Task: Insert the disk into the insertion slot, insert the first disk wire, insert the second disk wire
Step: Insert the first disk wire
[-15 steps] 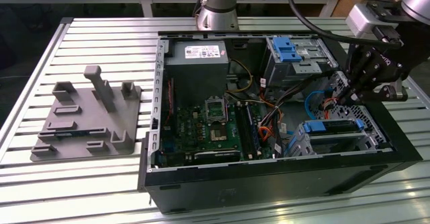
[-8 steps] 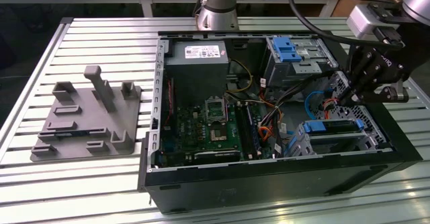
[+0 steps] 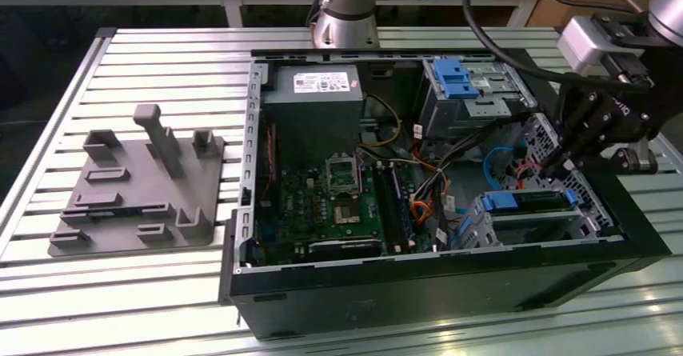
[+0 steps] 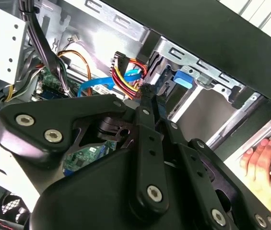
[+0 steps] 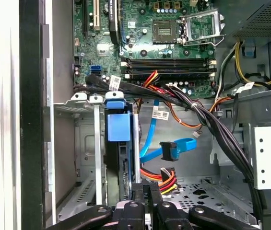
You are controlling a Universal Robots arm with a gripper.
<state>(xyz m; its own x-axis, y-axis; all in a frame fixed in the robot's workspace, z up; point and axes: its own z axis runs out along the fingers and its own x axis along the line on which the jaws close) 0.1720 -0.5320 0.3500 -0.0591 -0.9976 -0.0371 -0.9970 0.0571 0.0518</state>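
The disk (image 3: 529, 202), silver in a bright blue carrier, sits inside the insertion slot (image 3: 477, 230), a silver cage at the case's corner on the exterior view's right. In the first wrist view the disk (image 5: 118, 127) stands in that slot (image 5: 85, 103). My gripper (image 3: 557, 164) reaches down into the case just behind the disk. Its fingers (image 4: 145, 124) come together at a black plug with red, yellow and black strands (image 4: 125, 72), and they look shut on it. This disk wire (image 5: 166, 173) lies at my gripper (image 5: 148, 189). A blue flat disk wire (image 5: 173, 149) hangs loose beside it.
The open black computer case (image 3: 427, 280) lies on a slatted metal table. It holds a green motherboard (image 3: 331, 204), a power supply (image 3: 315, 84) and a grey bay with a blue latch (image 3: 459, 80). A grey fixture plate (image 3: 139, 188) sits at the exterior view's left. A person's hand (image 4: 262, 160) is outside the case wall.
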